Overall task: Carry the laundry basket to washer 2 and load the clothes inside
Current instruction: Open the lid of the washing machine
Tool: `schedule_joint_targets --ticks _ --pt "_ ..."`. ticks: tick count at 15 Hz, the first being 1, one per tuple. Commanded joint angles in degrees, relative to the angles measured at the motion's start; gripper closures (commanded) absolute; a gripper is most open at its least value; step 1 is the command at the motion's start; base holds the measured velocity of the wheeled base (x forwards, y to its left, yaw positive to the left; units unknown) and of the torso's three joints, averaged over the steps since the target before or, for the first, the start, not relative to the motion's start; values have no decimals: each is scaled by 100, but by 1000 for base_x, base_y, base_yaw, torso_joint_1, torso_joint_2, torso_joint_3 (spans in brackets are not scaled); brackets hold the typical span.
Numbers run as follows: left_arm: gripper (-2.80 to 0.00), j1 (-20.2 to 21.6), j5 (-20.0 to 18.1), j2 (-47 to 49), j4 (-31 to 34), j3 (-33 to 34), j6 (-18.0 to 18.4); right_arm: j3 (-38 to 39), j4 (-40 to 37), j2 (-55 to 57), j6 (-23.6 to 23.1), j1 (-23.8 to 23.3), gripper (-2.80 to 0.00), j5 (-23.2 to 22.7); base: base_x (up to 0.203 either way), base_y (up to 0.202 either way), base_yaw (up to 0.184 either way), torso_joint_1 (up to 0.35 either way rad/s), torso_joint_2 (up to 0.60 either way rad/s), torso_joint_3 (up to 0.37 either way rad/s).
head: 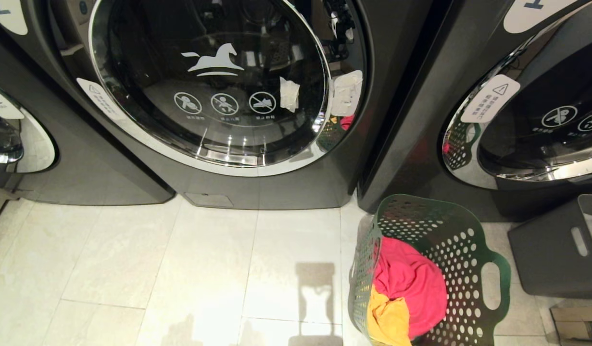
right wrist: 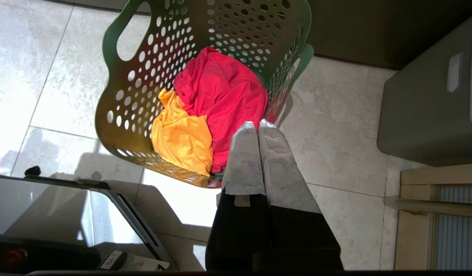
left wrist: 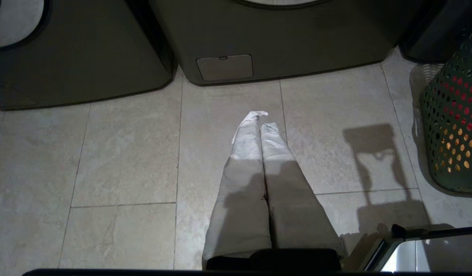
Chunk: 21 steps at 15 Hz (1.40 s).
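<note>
The dark grey washer 2 point(head: 372, 96) fills the head view straight ahead. Its round chrome-rimmed glass door point(head: 209, 81) is closed, and its label is cut off at the top edge. The green perforated laundry basket point(head: 449, 240) stands on the floor at the front right, by the gap between two washers. Inside lie the clothes, a pink garment point(head: 411, 283) and a yellow one point(head: 387, 317). My right gripper point(right wrist: 257, 124) is shut and empty, hovering over the basket's point(right wrist: 143, 88) near rim beside the pink garment point(right wrist: 224, 88). Over bare tiles before the washer's base hangs my left gripper point(left wrist: 260, 119), shut and empty.
Another washer point(head: 517, 134) stands to the right, and a third point(head: 17, 139) to the left. A plain grey bin point(head: 555, 254) sits right of the basket. My base's edge point(right wrist: 67, 203) lies close behind the basket. Pale floor tiles point(head: 156, 269) stretch before washer 2.
</note>
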State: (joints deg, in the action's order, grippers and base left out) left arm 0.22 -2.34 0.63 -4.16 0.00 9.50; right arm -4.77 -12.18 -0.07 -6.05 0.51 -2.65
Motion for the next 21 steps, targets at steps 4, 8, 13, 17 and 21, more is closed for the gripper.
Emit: schedule_joint_targets --ticks 4,8,13,17,21 --pt "0 -4 -3 -55 -86 185 26 11 5 -1 33 2 0 18 0 0 0 0 0 0" --pt "0 4 -2 -55 -94 193 -107 11 5 -1 51 2 0 18 0 0 0 0 0 0" --pt "0 -4 -12 -55 -94 193 -106 11 5 -1 51 2 0 18 0 0 0 3 2 150" --pt "0 -4 -12 -55 -103 202 -150 2 5 -1 51 2 0 18 0 0 0 -1 2 201" --pt "0 3 -12 -55 -94 195 -238 2 5 -1 51 2 0 18 0 0 0 1 0 201"
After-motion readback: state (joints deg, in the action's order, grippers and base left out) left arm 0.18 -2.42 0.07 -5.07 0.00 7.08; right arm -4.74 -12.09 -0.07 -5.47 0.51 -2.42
